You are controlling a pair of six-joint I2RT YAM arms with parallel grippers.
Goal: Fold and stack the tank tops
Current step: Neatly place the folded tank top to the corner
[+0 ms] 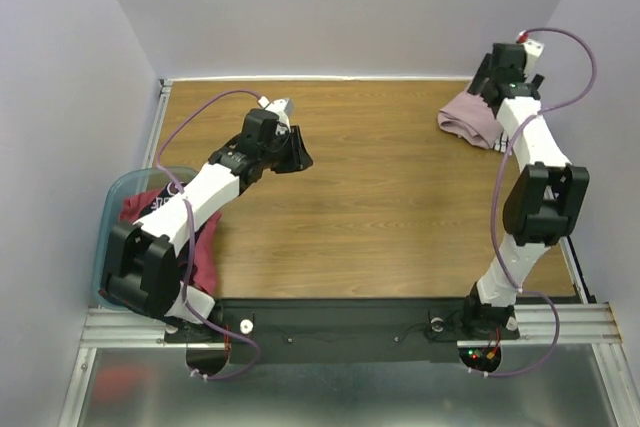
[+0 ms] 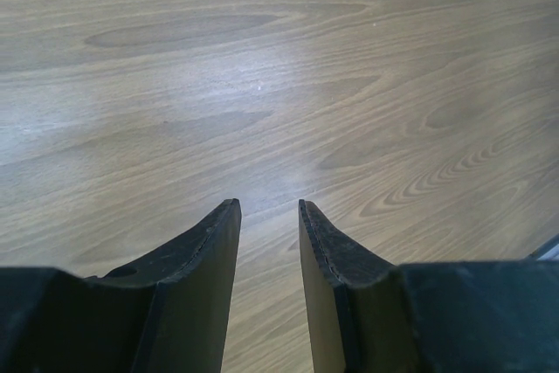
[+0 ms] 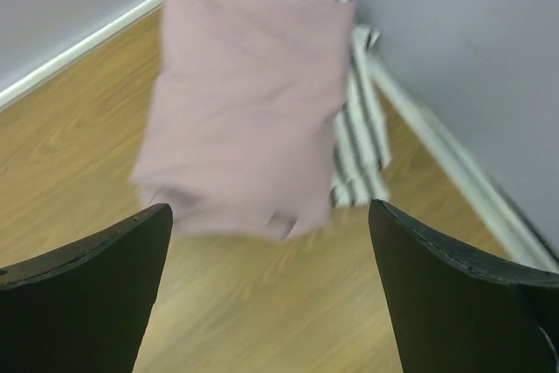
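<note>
A folded dusty pink tank top [image 3: 249, 102] lies on a white black-striped tank top [image 3: 358, 128] at the table's far right corner; the pink one also shows in the top view [image 1: 468, 117]. My right gripper [image 3: 271, 207] is wide open and empty, hovering just in front of this pile [image 1: 490, 92]. A dark red tank top [image 1: 205, 262] hangs over the side of the light-blue tub [image 1: 108, 212] at the left. My left gripper [image 2: 266, 203] hangs over bare wood near the table's middle left [image 1: 298, 157], its jaws narrowly apart and empty.
The wooden table [image 1: 380, 207] is boxed in by lilac walls at the back and sides. A white trim strip [image 3: 454, 163] runs along the wall beside the pile. The arm bases sit on a metal rail [image 1: 350, 322] at the near edge.
</note>
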